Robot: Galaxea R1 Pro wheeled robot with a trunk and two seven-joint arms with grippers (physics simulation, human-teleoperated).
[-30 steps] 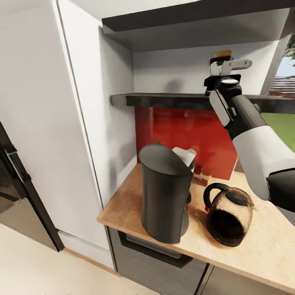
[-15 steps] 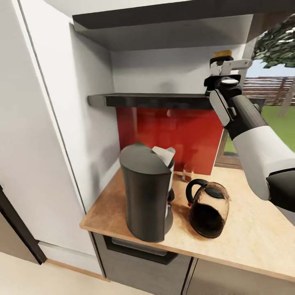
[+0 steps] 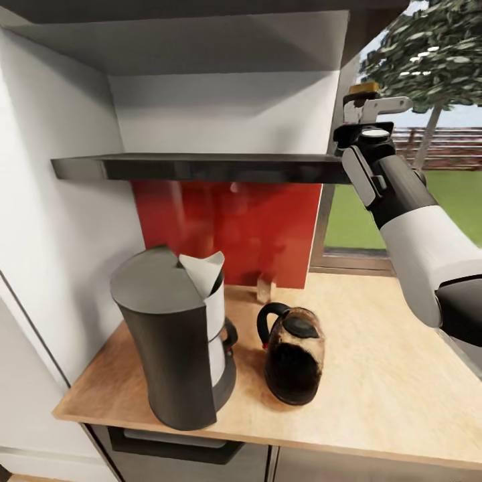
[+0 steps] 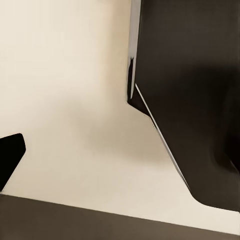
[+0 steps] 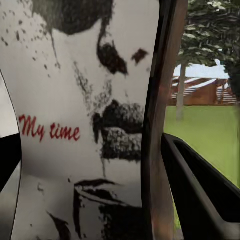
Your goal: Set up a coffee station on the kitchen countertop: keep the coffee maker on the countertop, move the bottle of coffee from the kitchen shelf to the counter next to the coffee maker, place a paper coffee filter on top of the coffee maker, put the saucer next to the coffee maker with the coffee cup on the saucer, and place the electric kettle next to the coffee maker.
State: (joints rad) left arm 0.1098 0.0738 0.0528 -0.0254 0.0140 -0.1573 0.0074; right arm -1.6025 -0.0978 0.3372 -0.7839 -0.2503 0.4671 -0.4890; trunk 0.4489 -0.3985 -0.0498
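The dark coffee maker (image 3: 167, 348) stands on the wooden countertop (image 3: 388, 361) at the left, with a white paper filter (image 3: 204, 271) sticking up from its top. Right beside it sits the dark glass electric kettle (image 3: 294, 361), handle toward the wall. My right gripper (image 3: 365, 104) is raised at shelf height, shut on the bottle of coffee (image 3: 363, 88), whose yellowish cap shows above the fingers. Close up in the right wrist view, the bottle's label (image 5: 85, 125) reads "My time", with a finger (image 5: 200, 185) on each side of it. A dark fingertip (image 4: 10, 155) shows in the left wrist view.
A black shelf (image 3: 201, 167) spans the alcove above a red backsplash (image 3: 234, 227). A small brownish item (image 3: 266, 290) stands by the backsplash behind the kettle. A white wall closes the left side. A window with a tree and lawn lies to the right.
The camera has swung to the right, so the counter, shelf and coffee maker slid left in the picture. The right arm and the bottle hold the same place in the view.
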